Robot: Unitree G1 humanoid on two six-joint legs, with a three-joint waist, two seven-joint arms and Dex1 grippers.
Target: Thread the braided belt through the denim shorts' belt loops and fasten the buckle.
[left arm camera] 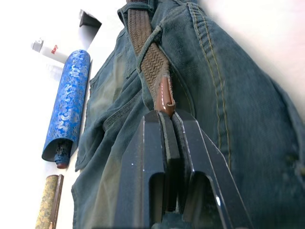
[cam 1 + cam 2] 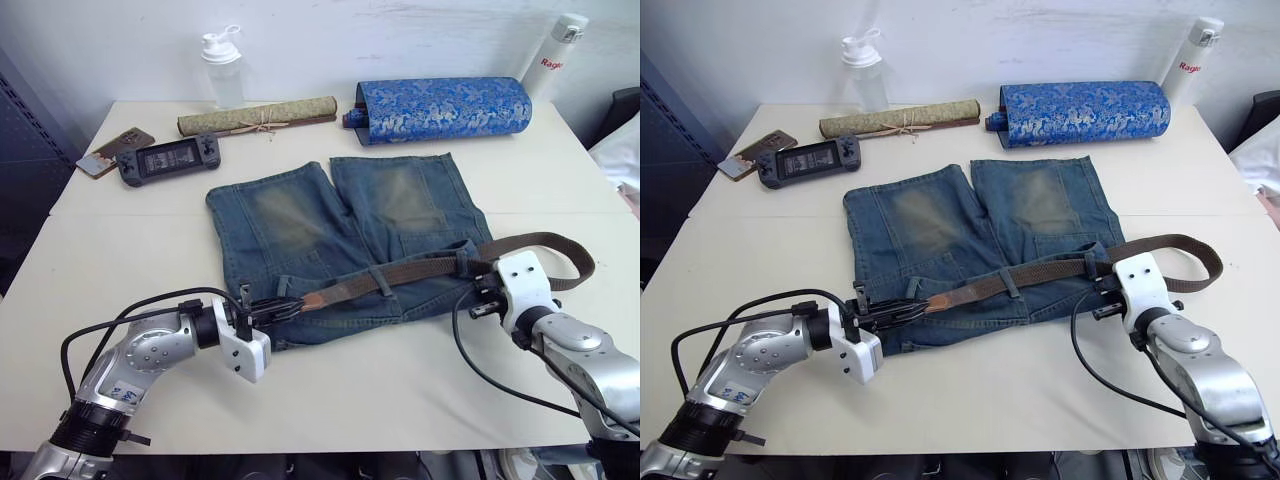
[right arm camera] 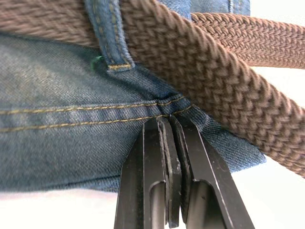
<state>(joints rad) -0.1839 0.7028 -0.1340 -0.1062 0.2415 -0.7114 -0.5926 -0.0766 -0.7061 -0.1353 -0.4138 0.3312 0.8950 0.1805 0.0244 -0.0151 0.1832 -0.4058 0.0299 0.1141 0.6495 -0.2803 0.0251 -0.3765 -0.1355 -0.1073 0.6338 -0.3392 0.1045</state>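
On the far left of the table (image 2: 330, 400) there's a handheld game console (image 2: 168, 160) w/ a phone (image 2: 115, 151) beside it, all well back from the action. Left gripper (image 2: 282, 308) is down at the near-left corner of the denim shorts (image 2: 345, 240), fingers (image 1: 157, 162) pinched tight together on the tan leather end tab of the braided belt (image 2: 420, 268); in the left wrist view the tab tip sits right b/w the pads. Belt runs from there rightward across the waistband, passing under belt loops (image 2: 382, 279), then curls in a big loop off the shorts' right edge onto bare table. Can't make out the buckle tbh. Right gripper (image 2: 478, 292) is at the waistband's right end, jaws closed on the denim edge just beside a loop, belt lying right above the fingertips. Back row, l to r: clear bottle (image 2: 222, 68), tied scroll (image 2: 257, 117), blue brocade roll (image 2: 440, 110), white flask (image 2: 556, 52).
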